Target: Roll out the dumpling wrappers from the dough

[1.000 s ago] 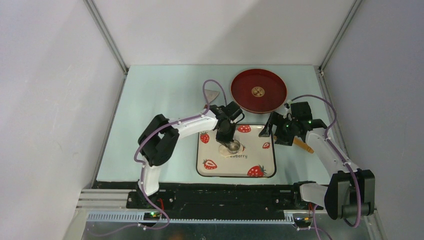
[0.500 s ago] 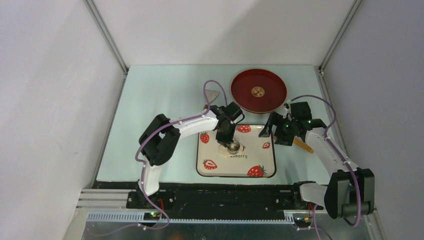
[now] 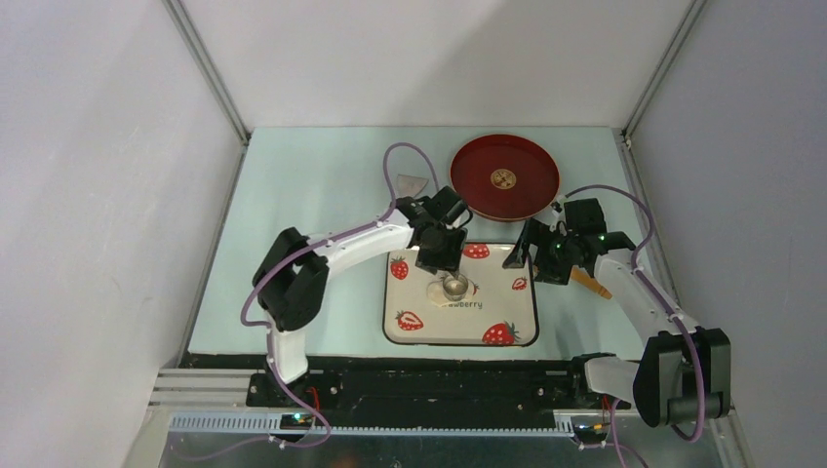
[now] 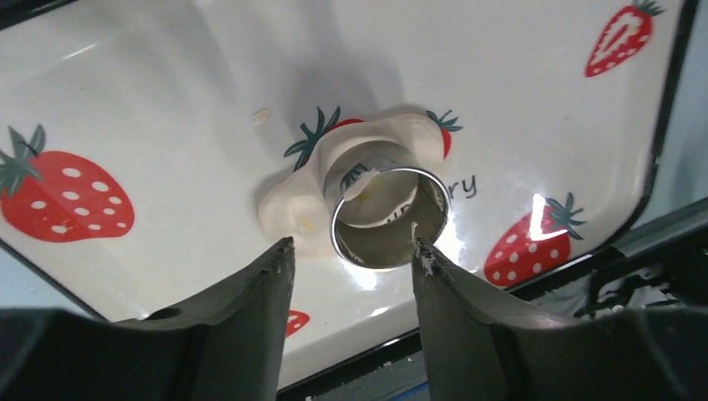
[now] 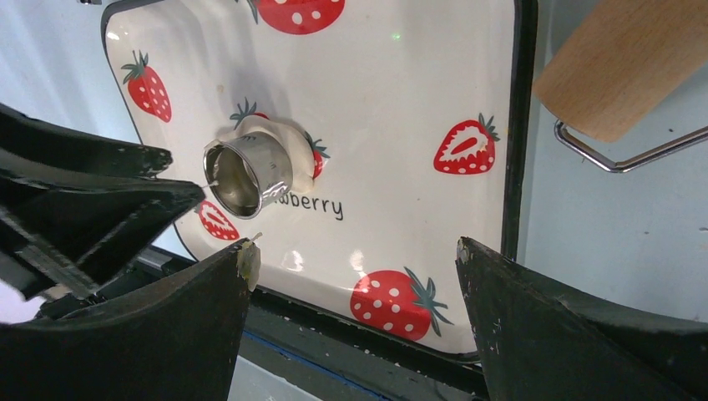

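Observation:
A pale lump of flattened dough [image 3: 439, 290] [image 4: 292, 205] [image 5: 284, 146] lies mid-tray on the strawberry tray [image 3: 507, 297] [image 4: 167, 109] [image 5: 401, 109]. A shiny metal cutter ring [image 3: 455, 286] [image 4: 388, 219] [image 5: 246, 174] stands pressed into it. My left gripper [image 3: 439, 258] [image 4: 352, 251] hovers just above the ring, open, its fingers clear of the rim. My right gripper [image 3: 534, 255] [image 5: 355, 255] hangs open over the tray's right edge, holding nothing, with a dough crumb on one fingertip [image 5: 248, 261]. The dumpling wrappers are out of view.
A red plate [image 3: 504, 175] sits beyond the tray. A wooden rolling pin [image 3: 591, 282] [image 5: 622, 63] lies right of the tray with a wire handle [image 5: 634, 154] beside it. A small scraper [image 3: 413, 182] lies at the back left.
My left gripper has opened off the cutter ring and lifted back away from it; the ring stays standing in the dough. The left elbow swung left. The right arm has not moved.

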Motion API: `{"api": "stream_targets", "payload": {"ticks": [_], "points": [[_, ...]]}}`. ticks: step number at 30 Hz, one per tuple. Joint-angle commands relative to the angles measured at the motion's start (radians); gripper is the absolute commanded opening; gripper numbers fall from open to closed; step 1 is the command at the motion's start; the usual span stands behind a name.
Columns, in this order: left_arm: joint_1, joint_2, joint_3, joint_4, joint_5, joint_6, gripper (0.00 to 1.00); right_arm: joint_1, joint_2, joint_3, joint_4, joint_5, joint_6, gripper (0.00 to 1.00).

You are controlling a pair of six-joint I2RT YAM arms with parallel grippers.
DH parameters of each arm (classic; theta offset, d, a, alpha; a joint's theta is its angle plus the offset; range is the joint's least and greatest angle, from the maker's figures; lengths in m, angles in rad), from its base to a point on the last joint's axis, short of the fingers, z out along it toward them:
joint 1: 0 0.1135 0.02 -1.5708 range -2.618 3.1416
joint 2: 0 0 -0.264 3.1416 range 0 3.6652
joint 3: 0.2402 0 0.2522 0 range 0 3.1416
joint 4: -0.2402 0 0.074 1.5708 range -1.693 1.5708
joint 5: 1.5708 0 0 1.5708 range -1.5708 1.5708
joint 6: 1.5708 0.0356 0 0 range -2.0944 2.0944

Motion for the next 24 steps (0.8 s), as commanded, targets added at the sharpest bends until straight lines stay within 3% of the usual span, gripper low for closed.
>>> {"api": "stream_targets", "payload": {"ticks": [1,5,11,17,24], "points": [[0.034,-0.082,0.013,0.01,0.034,-0.023,0.54,0.022,0.008,0.041,0.013,-0.012,0.002,0.93],[0.058,-0.11,-0.041,0.028,0.06,-0.04,0.42,0.047,0.029,0.041,0.048,-0.052,0.038,0.88],[0.111,-0.164,-0.187,0.197,0.188,-0.102,0.4,0.15,0.117,0.055,0.151,-0.11,0.139,0.78],[0.125,-0.185,-0.293,0.343,0.272,-0.16,0.38,0.273,0.264,0.146,0.15,-0.108,0.174,0.68],[0.125,-0.199,-0.312,0.379,0.282,-0.171,0.34,0.293,0.35,0.173,0.149,-0.101,0.186,0.54]]}}
